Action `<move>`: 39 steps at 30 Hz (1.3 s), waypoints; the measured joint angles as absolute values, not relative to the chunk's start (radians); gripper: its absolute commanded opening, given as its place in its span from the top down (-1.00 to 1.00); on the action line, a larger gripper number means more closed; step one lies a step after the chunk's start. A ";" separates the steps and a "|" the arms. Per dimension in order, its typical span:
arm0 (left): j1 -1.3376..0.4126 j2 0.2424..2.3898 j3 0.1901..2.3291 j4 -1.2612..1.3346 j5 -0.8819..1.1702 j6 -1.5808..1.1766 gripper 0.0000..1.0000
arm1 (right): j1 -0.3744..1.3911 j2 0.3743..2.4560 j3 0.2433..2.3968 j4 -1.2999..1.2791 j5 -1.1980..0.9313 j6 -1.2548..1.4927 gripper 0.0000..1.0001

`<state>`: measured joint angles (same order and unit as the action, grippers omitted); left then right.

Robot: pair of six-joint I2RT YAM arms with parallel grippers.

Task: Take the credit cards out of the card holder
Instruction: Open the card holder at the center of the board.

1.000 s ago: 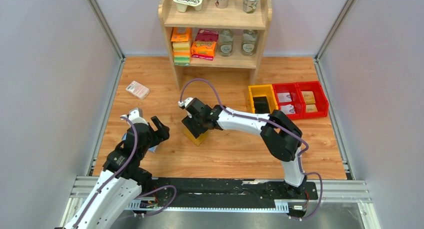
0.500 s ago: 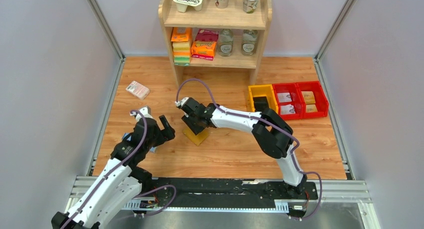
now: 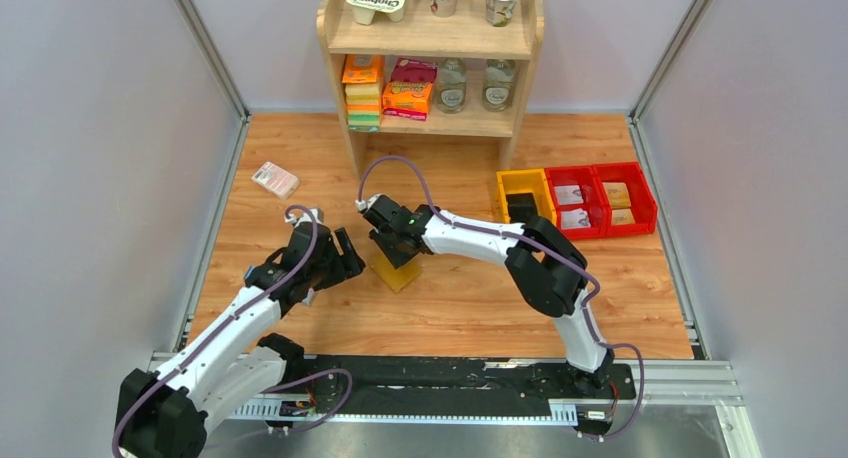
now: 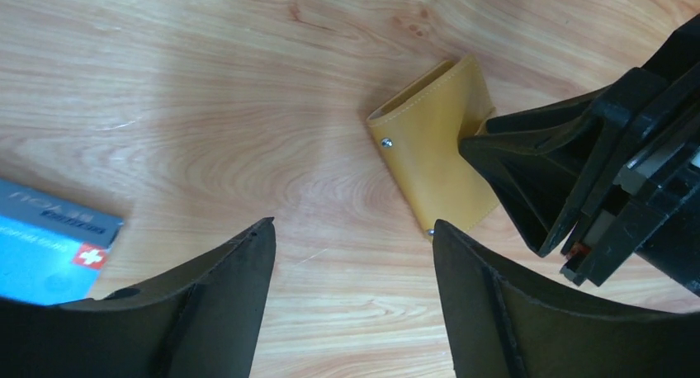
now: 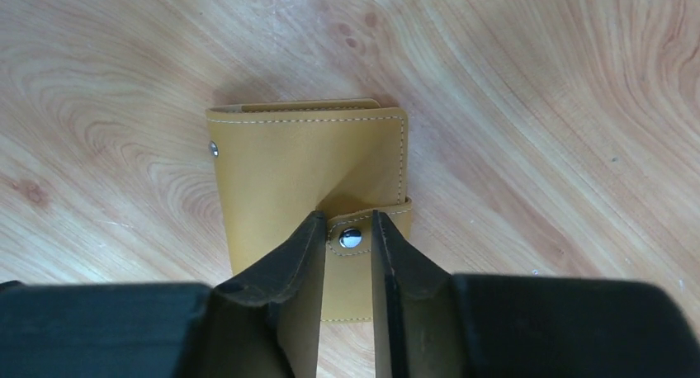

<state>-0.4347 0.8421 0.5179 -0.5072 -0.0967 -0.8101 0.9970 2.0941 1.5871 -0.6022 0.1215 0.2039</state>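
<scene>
tabletop (image 3: pixel 480 298): folded tan card holder (image 5: pixel 289 163)

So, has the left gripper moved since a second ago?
Yes. In the top view the left gripper has shifted rightward, away from the pink-white packet and closer to the card holder, which its open jaws do not touch.

The left arm (image 3: pixel 225 328) and right arm (image 3: pixel 480 241) have white shells, black joints, purple cables (image 3: pixel 397 158); left claw (image 4: pixel 351 238) and right claw (image 5: pixel 347 229) are black.
</scene>
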 measured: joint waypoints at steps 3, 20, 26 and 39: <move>-0.434 0.891 0.518 -0.462 -0.056 -0.823 -0.37 | 0.982 2.083 1.571 -0.590 0.095 0.231 0.68; -0.432 1.286 0.559 -0.264 0.171 -0.828 -0.13 | 0.878 1.991 1.391 -0.435 -0.133 0.382 0.85; -0.432 1.358 0.593 -0.242 0.172 -0.815 -0.14 | 0.830 1.942 1.293 -0.368 -0.225 0.437 0.93; -0.432 1.444 0.660 -0.223 0.178 -0.776 -0.22 | 0.712 1.844 1.092 -0.228 -0.411 0.554 1.00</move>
